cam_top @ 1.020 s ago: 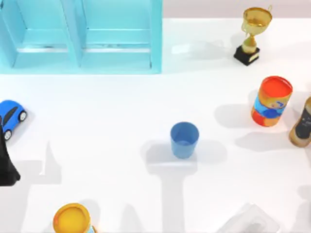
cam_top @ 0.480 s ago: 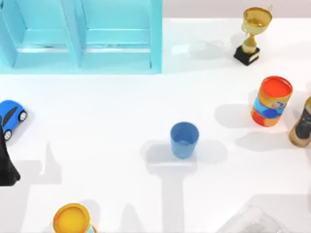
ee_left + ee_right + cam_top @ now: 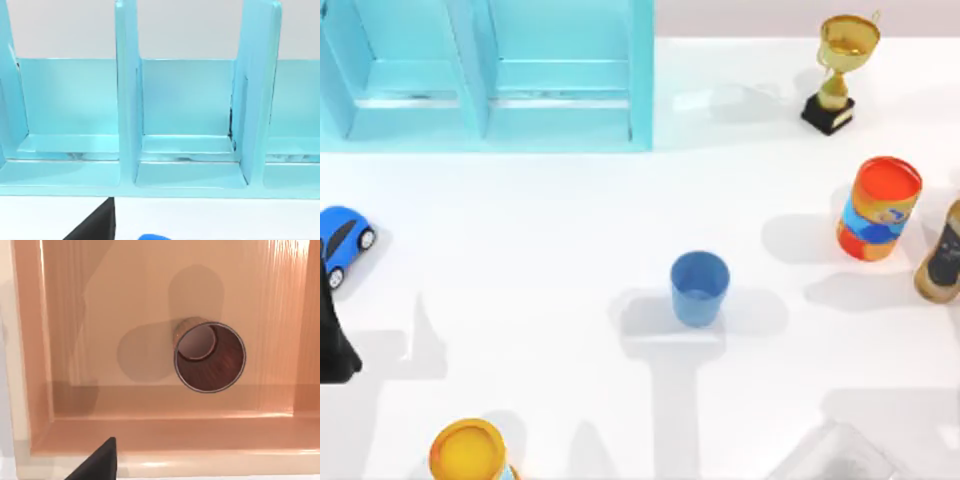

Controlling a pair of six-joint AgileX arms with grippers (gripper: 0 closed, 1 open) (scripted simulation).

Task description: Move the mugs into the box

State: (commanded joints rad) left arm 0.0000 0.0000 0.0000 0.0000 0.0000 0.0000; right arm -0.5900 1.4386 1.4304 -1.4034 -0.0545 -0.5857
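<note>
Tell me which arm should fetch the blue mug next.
Right, probably. Its wrist camera looks into the box, where the brown mug already sits; the blue mug stands mid-table. The left arm sits at the far left edge by the toy car.

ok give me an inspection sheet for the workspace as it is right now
surface: white table, bare between the items
job's things: blue mug upright mid-table, not yet in the box; brown mug upright inside the tan box
clutter: teal shelf at the far left; toy car at the left edge; trophy far right; orange can right; brown bottle at the right edge; yellow can at the near edge
grippers: left pincer at the left edge beside the car; right wrist view looks down into the box
cables: nothing seen
surroundings: nothing seen
</note>
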